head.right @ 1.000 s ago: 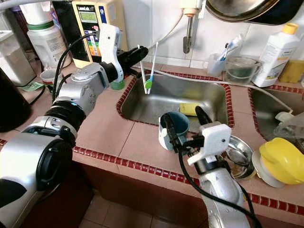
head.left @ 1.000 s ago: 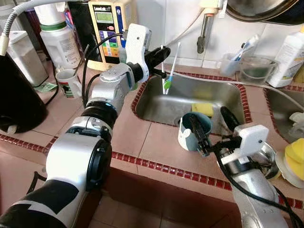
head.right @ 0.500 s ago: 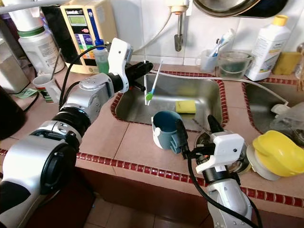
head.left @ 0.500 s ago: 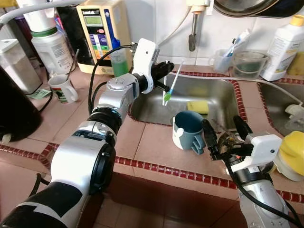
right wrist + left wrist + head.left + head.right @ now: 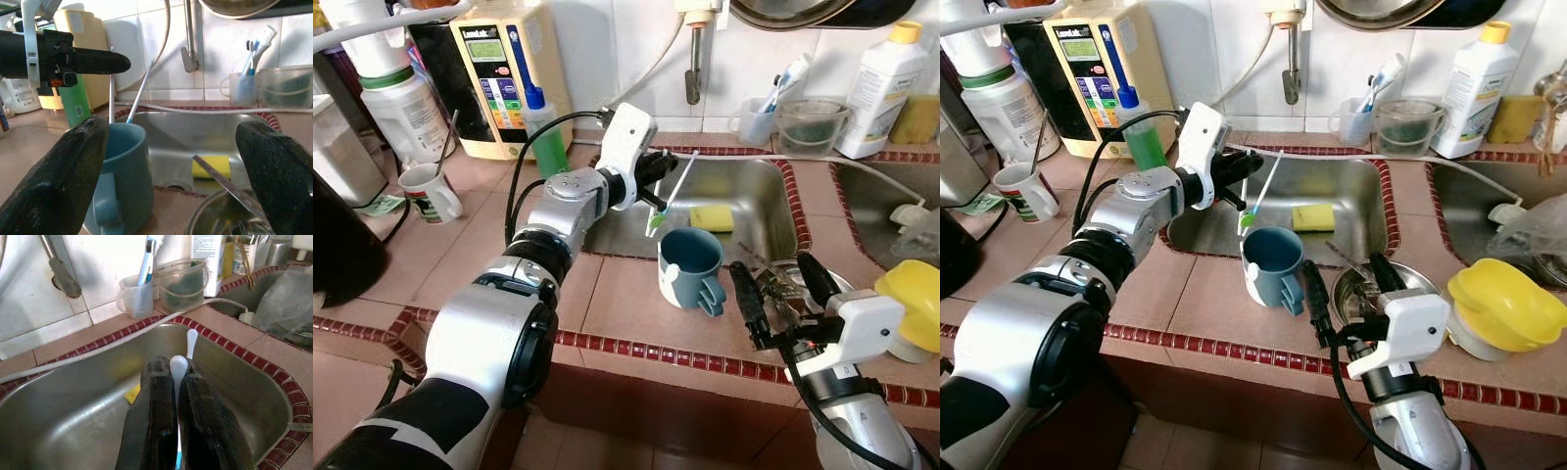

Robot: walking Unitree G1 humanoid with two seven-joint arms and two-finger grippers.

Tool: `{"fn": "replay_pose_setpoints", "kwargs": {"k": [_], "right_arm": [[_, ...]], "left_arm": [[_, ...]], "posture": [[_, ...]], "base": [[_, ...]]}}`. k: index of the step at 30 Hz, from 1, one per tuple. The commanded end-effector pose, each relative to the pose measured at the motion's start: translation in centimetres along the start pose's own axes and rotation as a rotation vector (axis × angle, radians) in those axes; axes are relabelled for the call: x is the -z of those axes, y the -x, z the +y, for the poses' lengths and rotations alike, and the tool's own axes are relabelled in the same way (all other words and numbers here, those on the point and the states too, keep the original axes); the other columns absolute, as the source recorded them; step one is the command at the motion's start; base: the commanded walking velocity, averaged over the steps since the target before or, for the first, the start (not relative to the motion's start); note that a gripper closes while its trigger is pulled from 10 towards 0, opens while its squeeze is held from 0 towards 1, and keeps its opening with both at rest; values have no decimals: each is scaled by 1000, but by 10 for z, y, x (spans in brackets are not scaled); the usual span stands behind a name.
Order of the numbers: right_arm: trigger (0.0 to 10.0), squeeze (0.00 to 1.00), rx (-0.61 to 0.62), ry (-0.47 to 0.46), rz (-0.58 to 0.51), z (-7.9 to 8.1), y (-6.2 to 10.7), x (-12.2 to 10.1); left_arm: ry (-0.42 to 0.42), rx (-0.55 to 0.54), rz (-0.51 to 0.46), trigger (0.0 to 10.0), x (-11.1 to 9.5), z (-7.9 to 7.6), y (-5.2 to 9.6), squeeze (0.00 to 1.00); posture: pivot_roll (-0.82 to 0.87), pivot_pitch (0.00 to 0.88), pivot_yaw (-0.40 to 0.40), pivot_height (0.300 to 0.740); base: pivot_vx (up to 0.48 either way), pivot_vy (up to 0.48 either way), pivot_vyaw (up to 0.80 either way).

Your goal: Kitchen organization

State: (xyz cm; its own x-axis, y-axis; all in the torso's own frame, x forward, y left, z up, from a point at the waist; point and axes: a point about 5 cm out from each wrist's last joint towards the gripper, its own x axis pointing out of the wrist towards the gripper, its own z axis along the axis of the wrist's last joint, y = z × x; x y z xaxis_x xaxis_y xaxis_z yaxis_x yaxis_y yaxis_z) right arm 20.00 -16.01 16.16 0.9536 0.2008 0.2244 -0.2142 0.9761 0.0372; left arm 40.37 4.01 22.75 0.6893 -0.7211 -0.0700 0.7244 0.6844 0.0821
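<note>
A blue mug point(image 5: 690, 266) stands upright on the tiled counter at the sink's front edge, handle toward me. My left gripper point(image 5: 656, 179) is shut on two white toothbrushes point(image 5: 674, 188). They hang over the sink, and the green head point(image 5: 653, 221) is right at the mug's far rim. In the left wrist view the fingers point(image 5: 156, 401) pinch the white handles point(image 5: 178, 366). My right gripper point(image 5: 778, 292) is open just right of the mug and touches nothing. In the right wrist view the mug point(image 5: 120, 171) sits by one finger point(image 5: 73, 171).
A yellow sponge point(image 5: 712, 217) lies in the steel sink point(image 5: 759, 196). A steel bowl point(image 5: 781, 282) and a yellow lid point(image 5: 915, 311) sit by my right gripper. At the back are a green soap bottle point(image 5: 546, 137), a white mug point(image 5: 429, 191), a toothbrush cup point(image 5: 759, 116) and a white bottle point(image 5: 876, 88).
My right gripper has let go of the blue mug and drawn back to its right. My left gripper has brought the toothbrushes closer to the mug's rim. The camera has shifted.
</note>
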Motion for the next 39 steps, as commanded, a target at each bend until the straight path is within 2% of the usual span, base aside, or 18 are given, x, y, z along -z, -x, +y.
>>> {"fn": "replay_pose_setpoints", "kwargs": {"k": [1, 8, 11, 18, 25, 29, 31, 32, 37, 39], "right_arm": [[10000, 0, -10, -8, -16, 4, 0, -5], [10000, 0, -2, -9, -28, 4, -1, -7], [10000, 0, -3, -10, -30, 5, -2, -8], [10000, 0, -10, -12, -34, 5, -5, -8], [10000, 0, -21, -16, -41, 7, -7, -10], [10000, 0, -33, -29, -103, 9, -8, -21], [10000, 0, -27, -37, -196, 10, -13, -41], [10000, 0, -28, -40, -208, 10, -15, -45], [10000, 0, -27, -41, -212, 10, -16, -48], [10000, 0, -21, -33, -173, 9, -14, -41]], "left_arm": [[-11, -10, 17, 10000, 1, 2, 1, 0], [-53, -11, -31, 10000, -8, 1, -1, 0], [-42, -2, -43, 10000, -9, 0, -1, 0], [-14, -9, -52, 10000, -10, 2, 0, 0], [6, -20, -59, 10000, -11, 4, 1, 0], [27, -50, -48, 10000, -11, 5, 0, 0], [15, -59, -43, 10000, -10, 5, 0, 0], [14, -56, -40, 10000, -9, 5, 0, 0], [5, -38, -27, 10000, -6, 3, -1, 0], [-33, -24, 6, 10000, -1, 0, -1, 0]], "posture": [[-210, 9, 168, 740], [-212, 12, 169, 740], [-212, 13, 169, 740], [-204, 12, 161, 740], [-199, 12, 156, 740], [-201, 12, 157, 740], [-206, 13, 163, 740], [-206, 12, 163, 740], [-205, 11, 162, 740], [-210, 10, 161, 740]], "base": [[0, 0, 0], [0, 0, 0], [0, 0, 0], [0, -454, 0], [0, -43, 0], [0, 0, 0], [0, 0, 0], [0, 0, 0], [0, 0, 0], [0, 0, 0]]}}
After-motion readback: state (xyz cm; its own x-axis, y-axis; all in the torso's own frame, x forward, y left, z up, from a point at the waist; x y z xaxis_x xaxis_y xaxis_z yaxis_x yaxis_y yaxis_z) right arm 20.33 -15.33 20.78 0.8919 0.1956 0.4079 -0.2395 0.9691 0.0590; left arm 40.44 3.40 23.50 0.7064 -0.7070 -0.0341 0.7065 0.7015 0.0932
